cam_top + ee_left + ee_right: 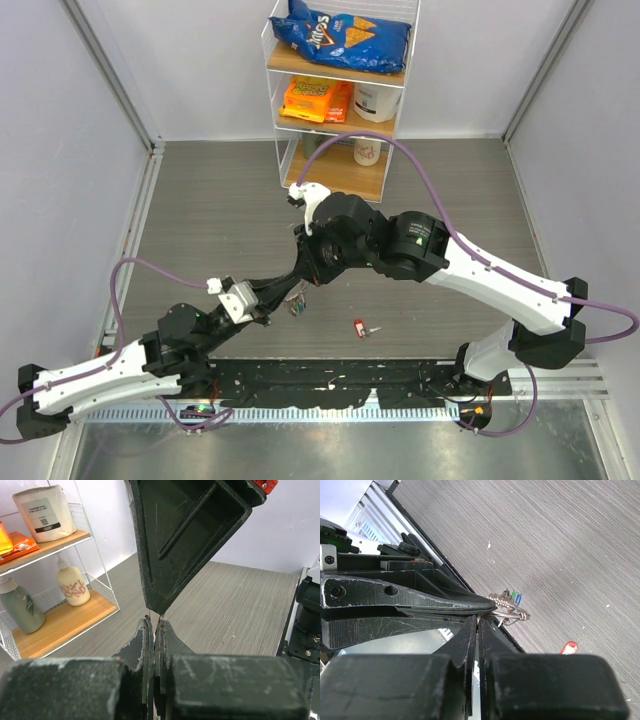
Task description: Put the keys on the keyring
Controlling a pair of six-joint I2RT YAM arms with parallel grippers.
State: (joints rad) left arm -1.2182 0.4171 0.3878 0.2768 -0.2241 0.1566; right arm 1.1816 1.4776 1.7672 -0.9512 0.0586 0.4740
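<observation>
Grey table [200, 225], white walls on both sides, and a wire shelf [340, 100] at the top of the frame. Both arms meet in the middle. The left gripper [154, 628] and the right gripper [479, 622] are each squeezed tight on the keyring [509, 615]. A green key [512, 595] and a blue key [518, 599] hang on it. The red key [360, 327] lies alone to the lower right. It has bare table all around it and sits apart from the black rail [330, 385] at the bottom edge.

The keyring [510, 614] is shiny metal wire (keys [515, 598] have glossy plastic heads); table [560, 535] matt, grained.
</observation>
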